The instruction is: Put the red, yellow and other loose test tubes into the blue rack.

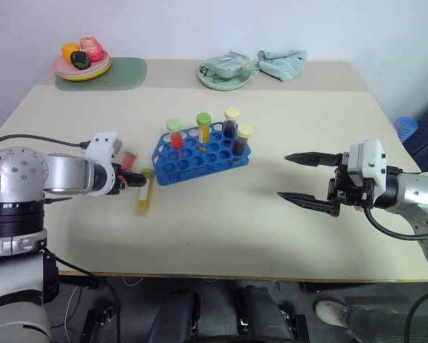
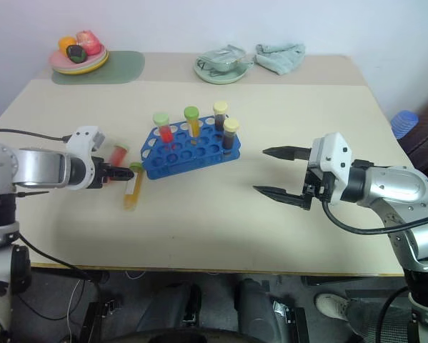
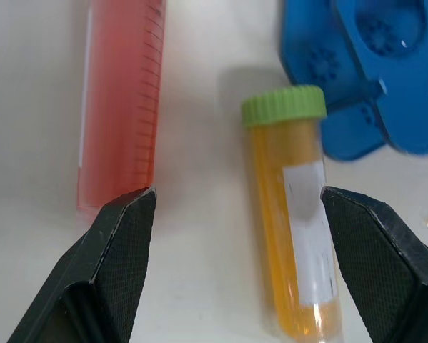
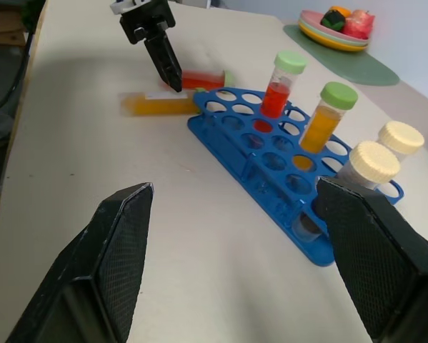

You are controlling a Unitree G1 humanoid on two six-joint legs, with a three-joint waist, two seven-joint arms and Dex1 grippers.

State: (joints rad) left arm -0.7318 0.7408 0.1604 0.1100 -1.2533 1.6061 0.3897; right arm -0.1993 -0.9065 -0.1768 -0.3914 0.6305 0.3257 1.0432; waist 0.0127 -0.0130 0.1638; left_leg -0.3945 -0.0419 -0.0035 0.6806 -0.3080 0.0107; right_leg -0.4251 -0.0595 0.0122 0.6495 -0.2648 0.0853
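The right fingers [image 1: 305,180] hang spread wide and empty over the bare near-right part of the surface [image 1: 221,229], pointing left toward the rack. On the left, the left fingers [image 3: 235,236] also stand apart, angled down over two loose tubes lying flat: the yellow tube [image 1: 144,194] with a green cap sits between them, and the red tube [image 3: 121,100] lies just left of it. Just right of the tubes, the blue rack [image 1: 199,156] holds four upright capped tubes. At the far edge sit a fruit plate [image 1: 82,68], a green dish [image 1: 224,74] and a cloth [image 1: 282,63].
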